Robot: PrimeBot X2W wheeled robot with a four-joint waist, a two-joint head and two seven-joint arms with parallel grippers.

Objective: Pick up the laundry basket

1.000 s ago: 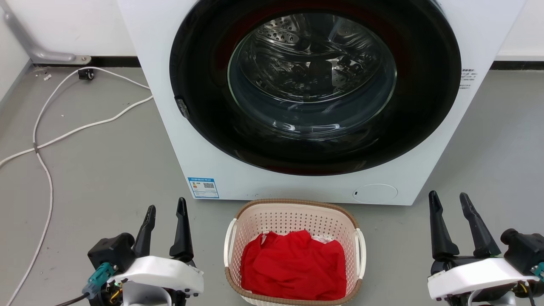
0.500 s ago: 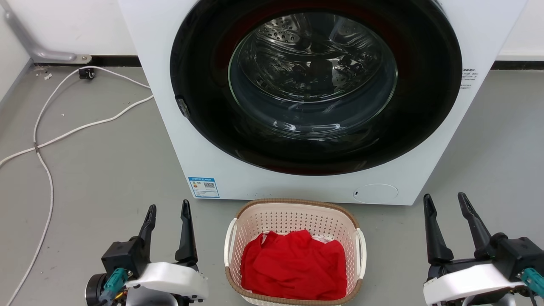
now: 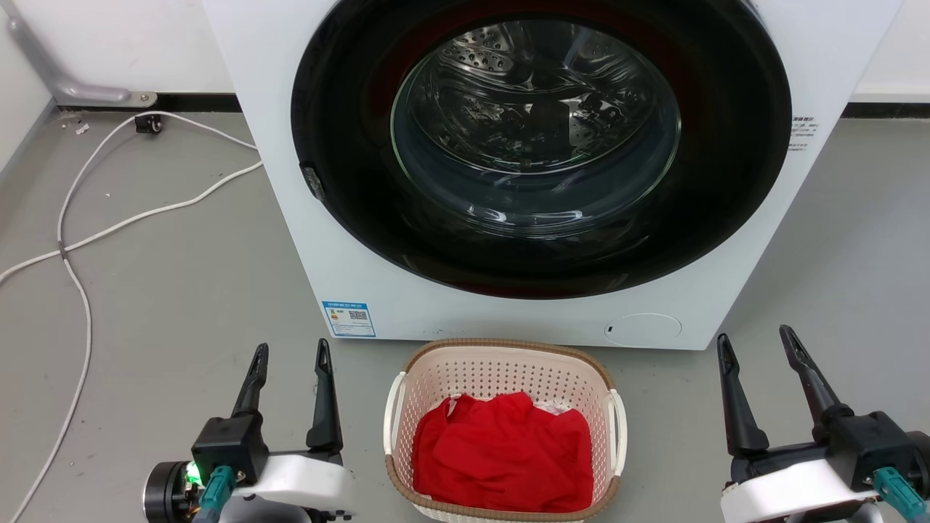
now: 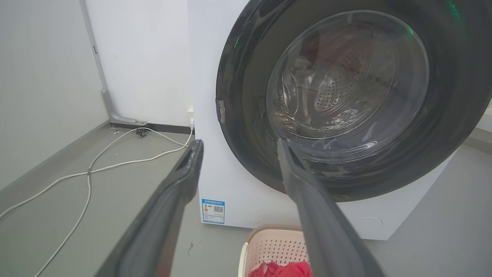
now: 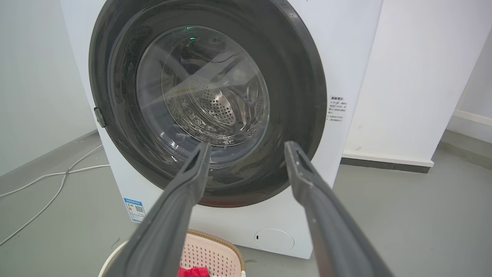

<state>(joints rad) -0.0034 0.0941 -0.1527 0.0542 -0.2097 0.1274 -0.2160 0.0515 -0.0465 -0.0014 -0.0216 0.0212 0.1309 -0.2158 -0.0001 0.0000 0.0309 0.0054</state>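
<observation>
1. My job was to pick up the laundry basket [image 3: 501, 374]. It sat on the grey floor [image 3: 182, 290], just in front of the big white washing machine [image 3: 465, 319]. I could not tell if the two touched.
2. A red cloth [image 3: 501, 450] lay inside the basket.
3. My left gripper [image 3: 290, 347] was open. Its two dark fingers were spread apart and held nothing. They pointed far, toward the machine.
4. My right gripper [image 3: 753, 334] was open too, and it was empty as well.
5. The basket was between my two grippers. From my left gripper it lay to the right. From my right gripper it lay to the left. Neither gripper touched it.
6. My left gripper was near the basket. My right gripper was a bit farther off to the side.
7. The basket seemed to run the long way from left to right. Its near end was just in view at the bottom of my head view.
8. It had a white handle on its left side [image 3: 392, 414] and one on its right side [image 3: 619, 421]. Each handle faced one of my grippers.
9. I think both grippers needed to go in toward the middle and down to reach those handles. My right gripper had more way to go.
</observation>
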